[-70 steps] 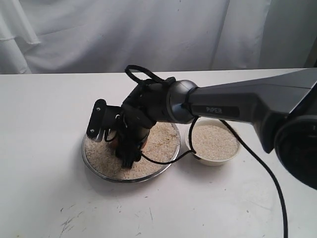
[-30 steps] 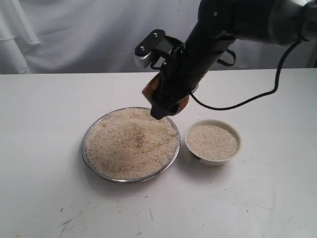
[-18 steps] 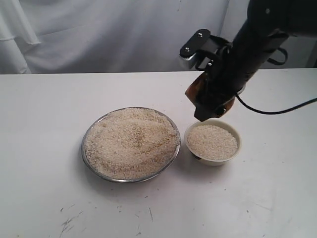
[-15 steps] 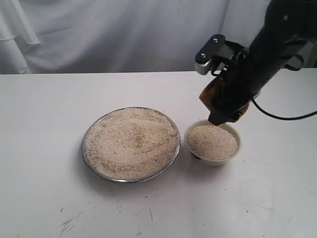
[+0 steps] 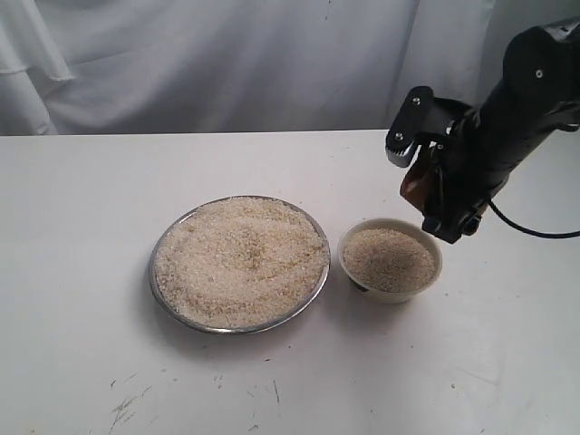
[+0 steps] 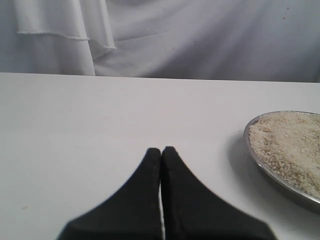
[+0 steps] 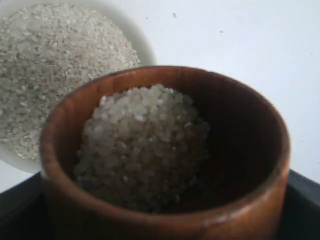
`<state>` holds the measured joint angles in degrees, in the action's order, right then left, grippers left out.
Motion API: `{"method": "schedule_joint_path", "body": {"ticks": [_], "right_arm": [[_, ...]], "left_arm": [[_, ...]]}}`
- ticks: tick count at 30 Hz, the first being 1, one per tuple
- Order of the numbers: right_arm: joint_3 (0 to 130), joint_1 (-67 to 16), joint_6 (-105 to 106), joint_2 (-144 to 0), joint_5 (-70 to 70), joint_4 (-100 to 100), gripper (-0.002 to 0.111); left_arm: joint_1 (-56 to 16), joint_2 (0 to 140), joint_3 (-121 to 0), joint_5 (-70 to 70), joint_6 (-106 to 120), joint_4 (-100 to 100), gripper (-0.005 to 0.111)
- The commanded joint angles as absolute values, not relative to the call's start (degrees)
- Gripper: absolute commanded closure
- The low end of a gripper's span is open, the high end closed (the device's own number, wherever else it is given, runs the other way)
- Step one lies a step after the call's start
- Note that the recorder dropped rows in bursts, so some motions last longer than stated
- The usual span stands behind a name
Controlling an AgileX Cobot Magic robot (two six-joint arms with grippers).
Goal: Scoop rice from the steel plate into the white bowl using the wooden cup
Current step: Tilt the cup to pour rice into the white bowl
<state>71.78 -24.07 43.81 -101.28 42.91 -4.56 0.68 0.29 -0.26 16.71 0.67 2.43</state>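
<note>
- Now right end effector [image 5: 433, 186] grips cup [image 7: 235, 150] with jaws wide, just above bowl [image 5: 390, 294] rim.
- Rice [image 7: 145, 145] looks loose, spill-prone; hold cup's rigid sides.
- Left end effector [image 6: 161, 165] closed, empty.

Bare table [image 5: 72, 272] fills the left third of the frame, open from the curtain [image 5: 181, 63] to the lower edge, and the front strip below both dishes is also open. The steel plate [image 5: 156, 272], heaped with rice [image 5: 239, 261], fills the centre. The white bowl [image 5: 390, 294] sits just beside it on the right, with only a narrow gap between them. At the bowl's upper right hangs the right gripper [image 5: 441, 213], clamped on the wooden cup [image 5: 414, 186]. Its arm [image 5: 535, 82] blocks the upper right corner, and a black cable [image 5: 535, 234] trails toward the right edge.
</note>
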Motion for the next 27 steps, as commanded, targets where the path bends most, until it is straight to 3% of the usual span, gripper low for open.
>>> {"method": "schedule_joint_path", "body": {"ticks": [1,8,27], "right_arm": [[71.64,-26.59,42.14,-100.36,41.78,-10.63,0.108],[71.64,-32.41,30.78,-100.75,43.28,-28.23,0.108],[71.51,-40.09,23.58,-107.39,52.77,-45.02,0.108]], "left_arm": [[0.6,0.0,0.0,16.34,0.49,2.48,0.107],[0.6,0.0,0.0,16.34,0.49,2.48,0.107],[0.6,0.0,0.0,16.34,0.49,2.48,0.107]]}}
